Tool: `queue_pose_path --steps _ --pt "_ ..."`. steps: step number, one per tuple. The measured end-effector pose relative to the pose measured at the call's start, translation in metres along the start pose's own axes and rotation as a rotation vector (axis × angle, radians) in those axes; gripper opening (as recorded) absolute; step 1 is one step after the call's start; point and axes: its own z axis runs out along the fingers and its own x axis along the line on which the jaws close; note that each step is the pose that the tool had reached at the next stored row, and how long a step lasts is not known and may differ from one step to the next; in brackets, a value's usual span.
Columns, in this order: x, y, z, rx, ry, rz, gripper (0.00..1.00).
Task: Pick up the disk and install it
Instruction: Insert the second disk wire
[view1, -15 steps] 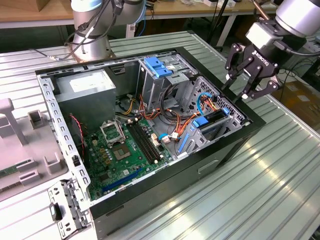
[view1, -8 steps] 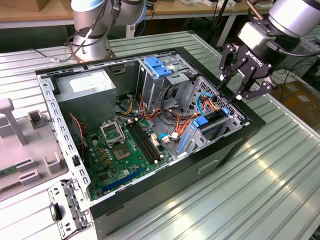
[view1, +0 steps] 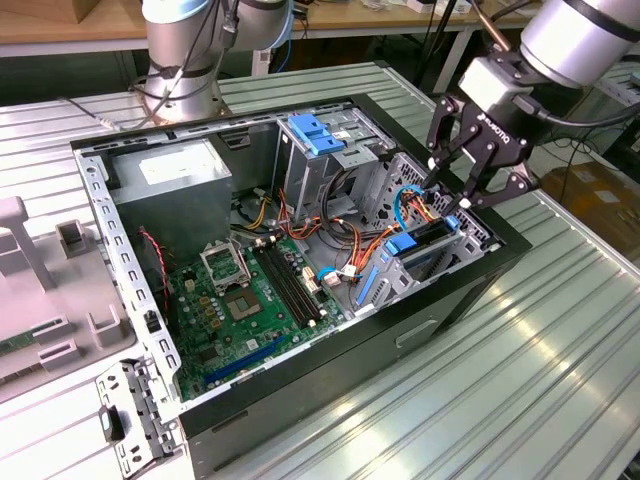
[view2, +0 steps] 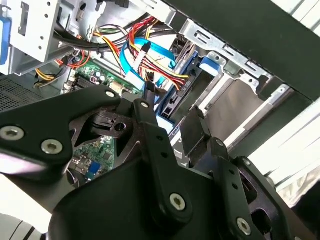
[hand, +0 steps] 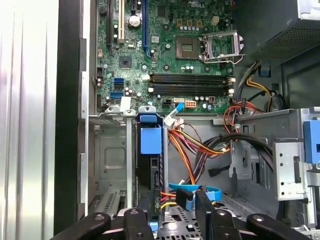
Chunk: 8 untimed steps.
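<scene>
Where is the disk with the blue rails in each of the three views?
Exterior view: disk stands on edge in the drive bay at the case's right end, under the tool.
Second wrist view: disk beyond the tool's fingers.
First wrist view: disk, slotted upright.
Shared landmark: orange and yellow cables.

gripper body: we can see a short line of white lettering in the exterior view, a maker's mark, so we're not spelling it out
power supply sticker: pale label on top, but the print's too small for us to read
motherboard: tiny white markings around the slots and sockets in the first wrist view, none legible to us
numbers or signs: we can't make out any
</scene>
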Motion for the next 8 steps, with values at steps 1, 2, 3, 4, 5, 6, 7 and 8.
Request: queue_pose_path --steps 1,2,3,4,5,6,7,8 --pt "0.0002 0.0002 0.0019 0.0 -0.0002 0.0 0.48" --pt "0.0004 0.0004 0.0037 0.0 -0.0001 0.0 0.48" --pt "0.0007 0.0003 0.006 -0.0001 -0.0003 0.0 0.48" --pt "0.0008 0.0002 0.0068 -0.0001 -0.0002 0.0 0.48" --pt "0.0008 0.0003 0.0068 -0.0001 0.0 0.0 0.48" --pt "0.0009 0.0003 0.0069 0.0 0.0001 0.0 0.48" --pt "0.001 0.0003 0.0071 0.0 -0.0001 0.0 0.48" --pt "0.001 0.0003 0.0072 0.0 -0.0001 0.0 0.47"
